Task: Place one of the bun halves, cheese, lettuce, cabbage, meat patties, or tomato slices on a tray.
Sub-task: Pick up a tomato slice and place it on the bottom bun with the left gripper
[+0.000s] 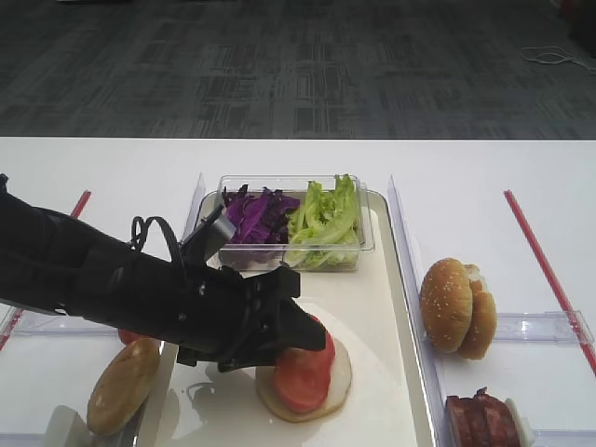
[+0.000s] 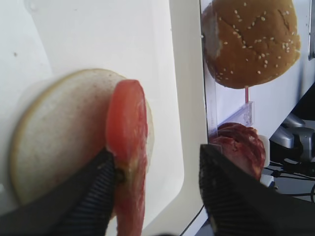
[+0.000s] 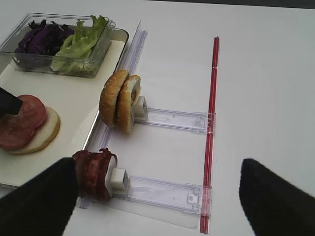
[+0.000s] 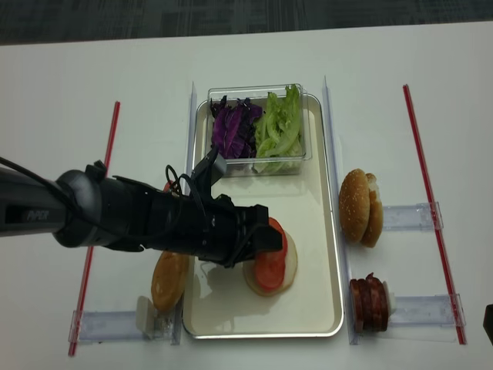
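Observation:
My left gripper [image 2: 157, 157] is open low over the tray [image 1: 396, 372]. A tomato slice [image 2: 127, 142] stands on edge against its left finger, above a flat pale bun half [image 2: 59, 137]. The other finger is well clear of it. From above, red tomato slices [image 1: 305, 368] lie on that bun disc [image 1: 331, 396]. My right gripper [image 3: 157, 196] is open over the table, with the meat patties [image 3: 93, 174] by its left finger. Two sesame bun halves [image 3: 120, 101] stand in a rack. Cabbage [image 1: 256, 216] and lettuce [image 1: 326, 219] fill a clear tub. No cheese is in view.
The clear tub [image 4: 254, 166] sits at the tray's far end. A plain bun [image 1: 121, 386] and red slices [image 1: 130, 337] stand in a rack left of the tray. Clear plastic racks [image 3: 177, 120] and red strips [image 3: 212, 98] lie on the white table at the right.

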